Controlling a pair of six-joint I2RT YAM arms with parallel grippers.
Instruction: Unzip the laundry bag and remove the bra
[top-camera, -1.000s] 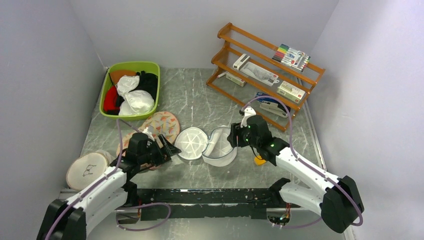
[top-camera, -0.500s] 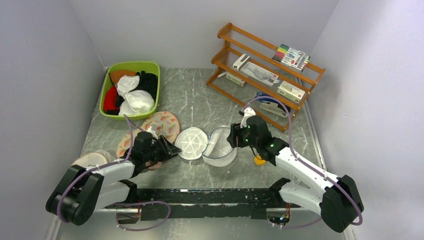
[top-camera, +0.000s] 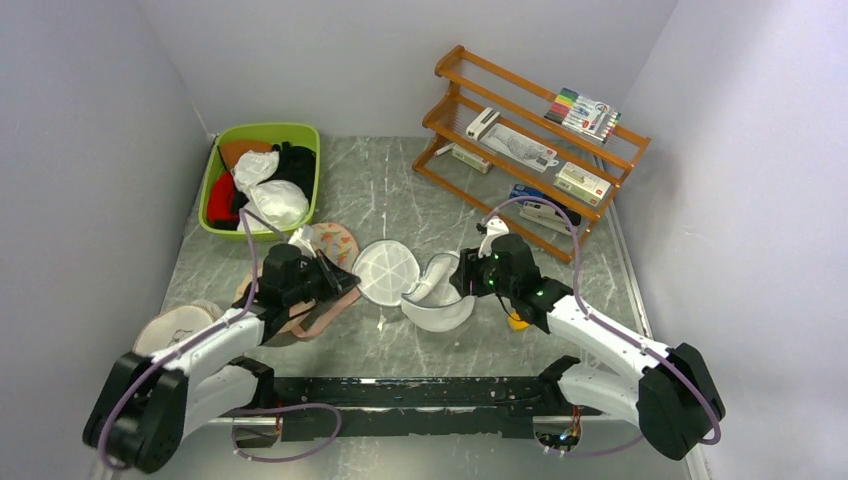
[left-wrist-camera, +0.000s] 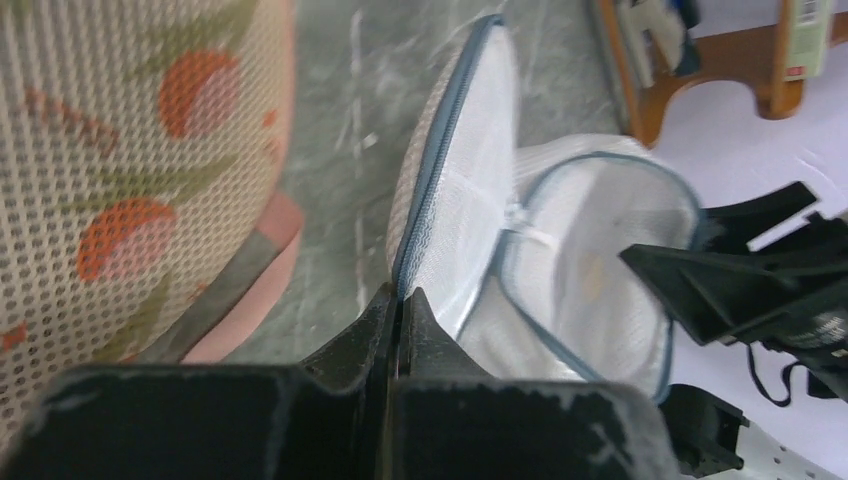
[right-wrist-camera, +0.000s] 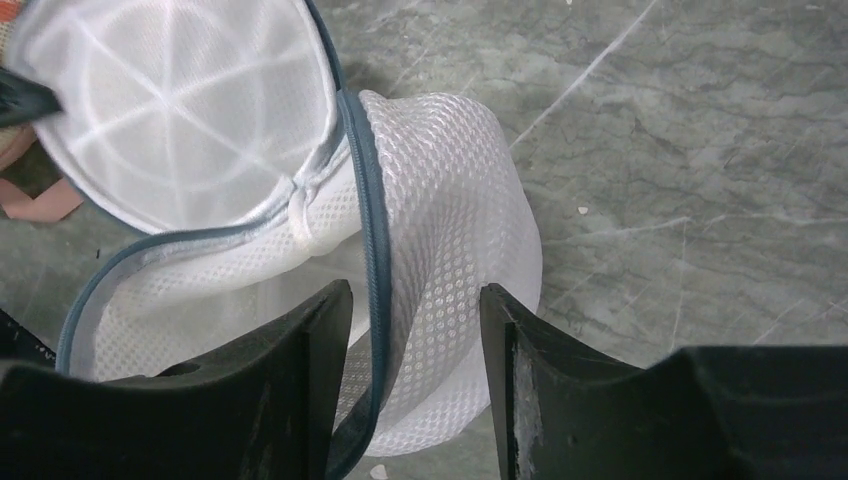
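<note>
- Two robot arms have the laundry bag (top-camera: 385, 272) spread open at the middle of the marble table (top-camera: 400, 190), its two white mesh bowls lying side by side and joined at one point only
- The left gripper (left-wrist-camera: 401, 305) is clenched tight, fingertips meeting on the dark zipper rim (left-wrist-camera: 440, 150) of the left-hand bowl, which is almost flat just beside the floral pad (left-wrist-camera: 120, 170)
- The right gripper (right-wrist-camera: 415, 290) stands astride the wall of the other bowl, fingers part-closed with mesh and rim bunched between them; it does not yet pinch the fabric
- Both wrist views look into the pod and show only white mesh and its seams; no dark garment is seen in either half
- The bra (top-camera: 295, 168) appears to be the black fabric lying in the green basket (top-camera: 315, 185) at the far left of the table, among white and red cloths and well apart from the pod, though from here its shape cannot be made out
- By the look of things the unzipping is done and the work is at its closing stage: the pod is being held wide open with nothing left in view to take out
- The next move seems to call for closing the right gripper on the rim while the left lifts its half farther up and back, so that the light mesh does not snag on a finger or drag across the pad
</note>
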